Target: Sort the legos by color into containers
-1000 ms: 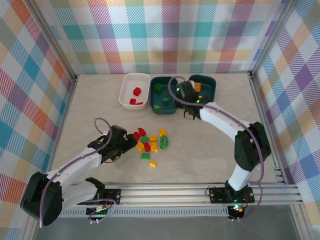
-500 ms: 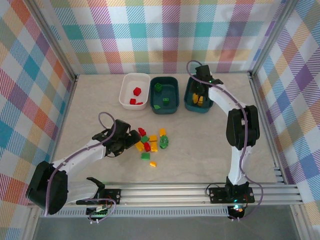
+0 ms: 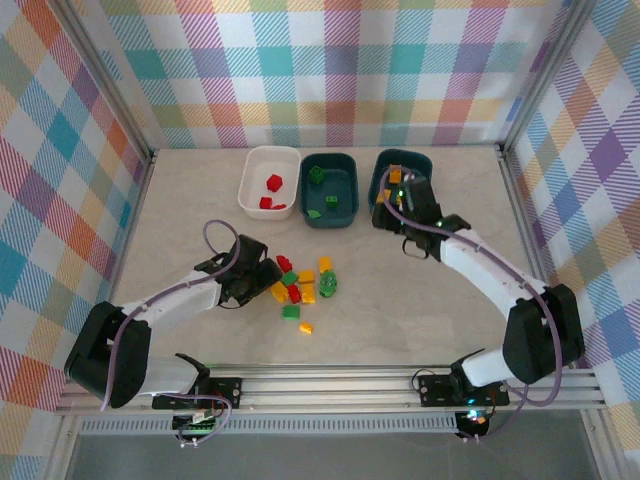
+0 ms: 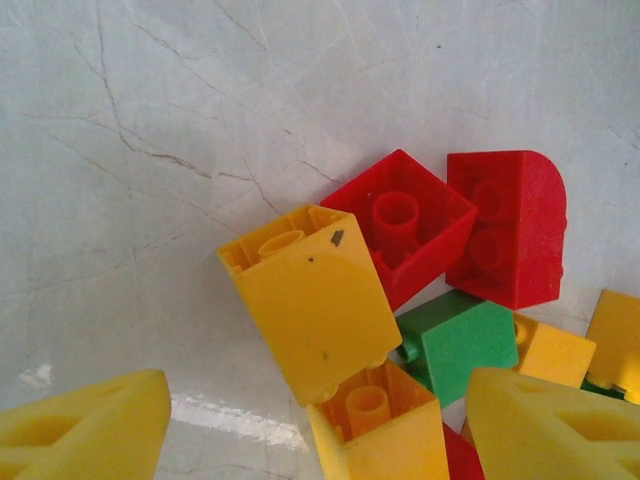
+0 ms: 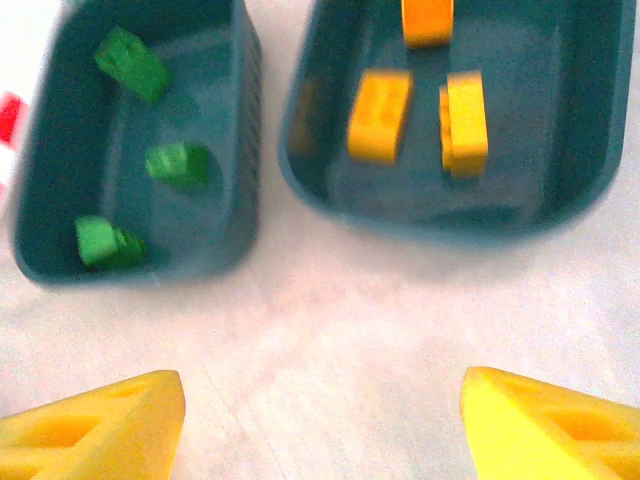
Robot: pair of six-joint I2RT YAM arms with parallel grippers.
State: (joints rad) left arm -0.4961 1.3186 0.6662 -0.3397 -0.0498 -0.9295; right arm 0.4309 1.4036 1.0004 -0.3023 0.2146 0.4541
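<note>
Teal tubs hold three green legos, three orange.

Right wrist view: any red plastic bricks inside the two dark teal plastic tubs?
No, the left-hand teal tub holds only green studded bricks, and the right-hand teal tub only yellow-orange bricks.

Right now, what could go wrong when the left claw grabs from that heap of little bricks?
The left gripper stands open over a tilted yellow plastic brick resting against another yellow brick, so it might pinch both or slip. The red square brick and green brick sit tight beside them and could get shoved away.
</note>
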